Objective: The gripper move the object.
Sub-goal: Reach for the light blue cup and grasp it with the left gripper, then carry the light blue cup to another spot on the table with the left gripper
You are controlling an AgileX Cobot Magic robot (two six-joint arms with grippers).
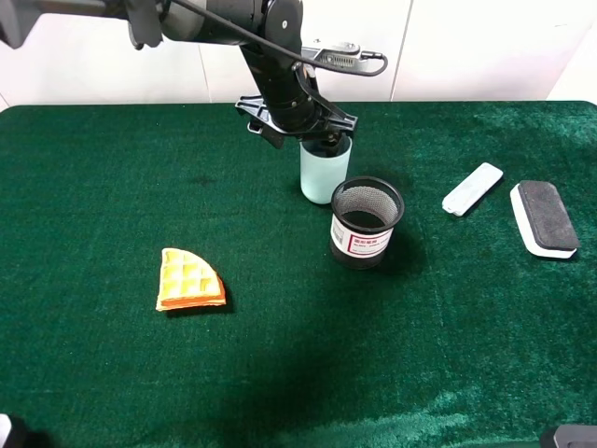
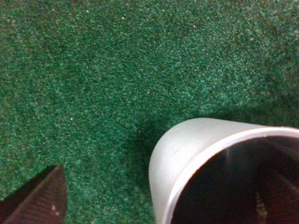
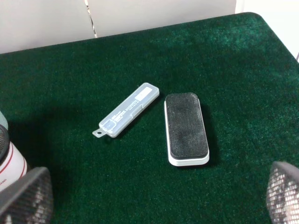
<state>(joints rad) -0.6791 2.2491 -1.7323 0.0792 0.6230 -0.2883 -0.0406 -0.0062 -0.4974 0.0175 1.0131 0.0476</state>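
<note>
Holder (image 1: 366, 221) sits just beside & below your L gripper (image 1: 326, 142); waffle (image 1: 191, 280), case (image 1: 472, 189) & eraser (image 1: 545, 217) lie well apart from it. L jaws are spread across the cup (image 1: 325, 175) rim: outer finger (image 2: 37, 200) is clear of the wall, the other seems inside. R gripper (image 3: 154, 200) is spread wide, empty. Cup stands upright on cloth (image 1: 93, 187) right under L gripper; plain, pale blue-green.

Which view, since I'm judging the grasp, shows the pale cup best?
Exterior high: the cup shows nearly whole, upright beside the mesh holder. Left wrist shows only its rim and some wall; right wrist misses it.
</note>
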